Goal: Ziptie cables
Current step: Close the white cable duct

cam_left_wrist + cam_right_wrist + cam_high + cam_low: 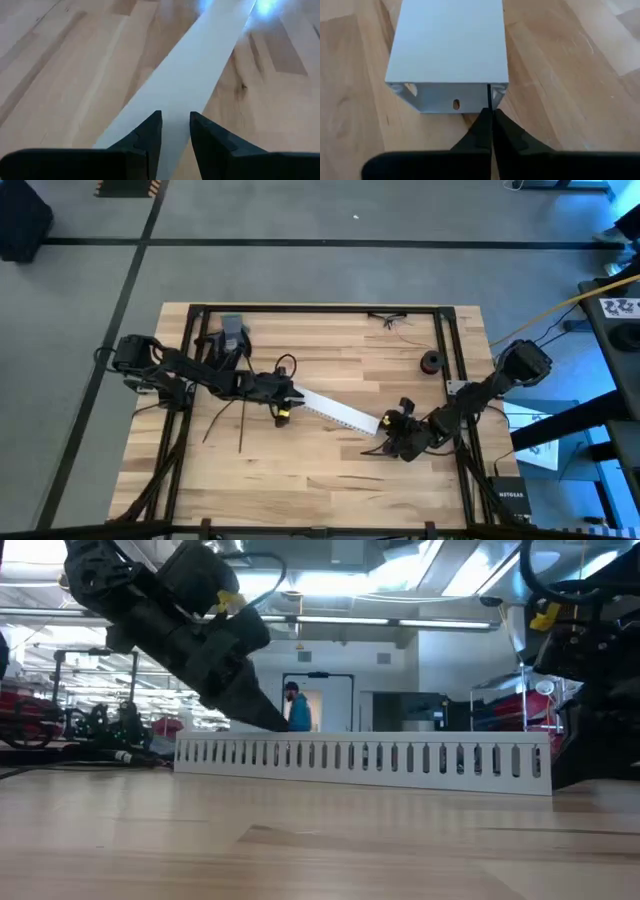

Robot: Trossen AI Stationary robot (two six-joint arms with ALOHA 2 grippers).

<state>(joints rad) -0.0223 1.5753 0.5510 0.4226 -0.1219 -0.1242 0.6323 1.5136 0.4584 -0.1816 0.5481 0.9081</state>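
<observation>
A long white slotted strip (pixel 338 411) lies slantwise on the wooden table, mid-table. My left gripper (pixel 175 131) hovers low over the strip's left end, fingers a little apart, the strip's flat white top (pixel 200 65) showing between them. My right gripper (pixel 492 120) is shut at the strip's open right end (pixel 451 97), with a thin dark cable (pixel 489 96) rising from its fingertips. More dark cables (pixel 226 420) lie loose on the table near the left arm. My left gripper's fingertips (pixel 150 131) come down slanting at the strip's top near its left end; I cannot tell whether they touch it. My right gripper pinches a thin dark cable (pixel 489 104) between its two shut fingers, level with the table. The cable's free end is inside the strip's open end, by its side wall.
A black round spool (pixel 431 362) stands at the right, and thin wires (pixel 392 319) lie at the far edge. A black frame (pixel 320 309) borders the tabletop. A grey block (pixel 233 330) sits at the far left. A person shows in the room beyond the table.
</observation>
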